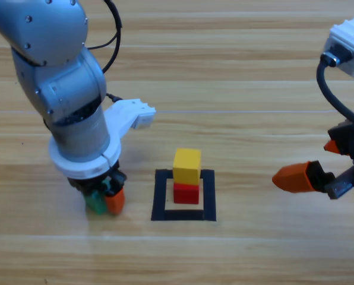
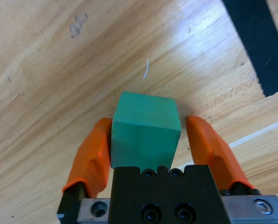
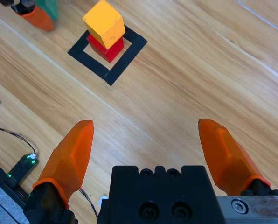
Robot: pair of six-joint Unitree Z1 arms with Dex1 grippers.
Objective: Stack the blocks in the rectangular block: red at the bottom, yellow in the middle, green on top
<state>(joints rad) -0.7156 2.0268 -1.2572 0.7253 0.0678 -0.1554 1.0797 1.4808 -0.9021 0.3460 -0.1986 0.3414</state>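
1. High view: the tape square [image 1: 183, 214] is the landmark. Inside it the red cube [image 1: 186, 193] sits on the wood with the yellow cube [image 1: 187, 166] stacked on it, so two tiers look done and only green is left. The green cube [image 1: 95, 202] is on the table to the left of the square, well outside the tape, under the left arm. The left gripper [image 1: 106, 200] is down at it, though the wrist hides most of the jaws here. The right gripper [image 1: 310, 178] waits well to the right of the square, away from the stack.

2. Left wrist view: the green cube [image 2: 145, 130] lies between the two orange jaws of the left gripper [image 2: 148, 147]. The jaws are parted a little wider than the cube: the left one appears to touch its side, and a narrow gap shows at the right, so it is probably not yet gripped. A corner of the tape [image 2: 260, 42] shows beyond. I judge the step to be picking up green; next the jaws must close on it, lift it higher than yellow, and carry it over the square. The cube is plain, matt and sharp-edged, turned slightly askew to the jaws.

3. Right wrist view: the right gripper [image 3: 153, 151] has its jaws spread wide and holds nothing. Far off, yellow [image 3: 104, 23] sits a bit twisted on red [image 3: 106, 47] inside the square [image 3: 108, 71].
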